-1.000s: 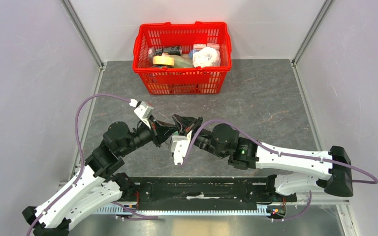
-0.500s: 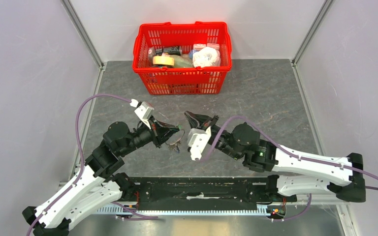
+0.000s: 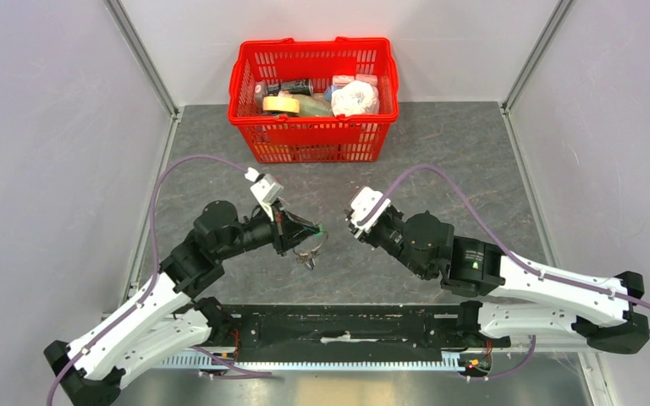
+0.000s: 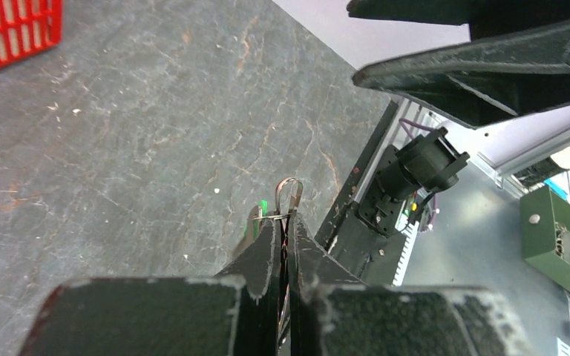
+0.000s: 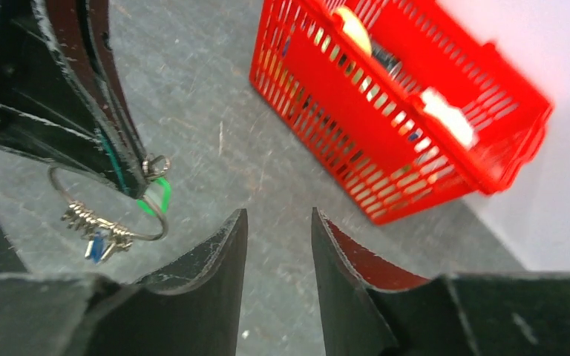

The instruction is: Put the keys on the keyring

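Above the middle of the grey stone-look counter (image 3: 448, 169), the left jaws pinch the thin silvery wire keyring (image 5: 96, 221), light, stiff, likely slippery, its small blue-headed key (image 5: 94, 247) dangling loose, so the bare wire seems the surest hold; the right jaws stand spread, empty.

The light was bright and even, from above the red basket (image 3: 317, 139); shadows on the table (image 3: 465, 169) in front of it were soft and faint. In the right wrist view the basket was blurred, its far side washed pale, and the right gripper (image 5: 278, 222) in front of it looked sharper.
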Controlling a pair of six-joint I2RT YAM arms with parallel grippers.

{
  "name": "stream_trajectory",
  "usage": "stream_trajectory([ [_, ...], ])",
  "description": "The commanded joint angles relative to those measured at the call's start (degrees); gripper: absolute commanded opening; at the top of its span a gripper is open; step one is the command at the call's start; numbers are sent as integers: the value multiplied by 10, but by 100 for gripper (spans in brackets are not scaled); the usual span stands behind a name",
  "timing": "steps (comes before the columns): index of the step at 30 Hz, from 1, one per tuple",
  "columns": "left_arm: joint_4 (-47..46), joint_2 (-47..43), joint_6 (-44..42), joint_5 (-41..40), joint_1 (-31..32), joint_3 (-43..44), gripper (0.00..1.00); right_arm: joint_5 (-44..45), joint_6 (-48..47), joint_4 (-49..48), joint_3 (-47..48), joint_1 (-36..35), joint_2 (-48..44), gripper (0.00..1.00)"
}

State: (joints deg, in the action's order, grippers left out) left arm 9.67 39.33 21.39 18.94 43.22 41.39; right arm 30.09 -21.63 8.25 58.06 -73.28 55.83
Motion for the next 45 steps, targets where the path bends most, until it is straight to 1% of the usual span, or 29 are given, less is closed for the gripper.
stream_trajectory([
  [1,-47,38,20,61,2,33,2,24,175,125,37,1,-19,46],
  [6,-55,80,29,69,2,39,2,41,277,201,29,1,-21,50],
  [10,-65,106,35,84,2,43,2,30,330,242,17,2,-23,55],
  [14,-80,120,43,100,2,46,2,-7,350,253,-4,3,-35,59],
  [20,-95,131,54,122,2,48,2,-66,336,252,-29,4,-58,67],
  [27,-141,148,81,147,2,53,2,-108,329,178,-62,6,-54,69],
  [35,-165,152,100,175,2,53,2,-112,294,99,-91,8,-53,70],
  [42,-203,151,129,210,2,47,2,-115,275,64,-99,14,-52,70],
  [45,-207,150,132,216,2,44,2,-120,270,47,-103,15,-53,68],
])
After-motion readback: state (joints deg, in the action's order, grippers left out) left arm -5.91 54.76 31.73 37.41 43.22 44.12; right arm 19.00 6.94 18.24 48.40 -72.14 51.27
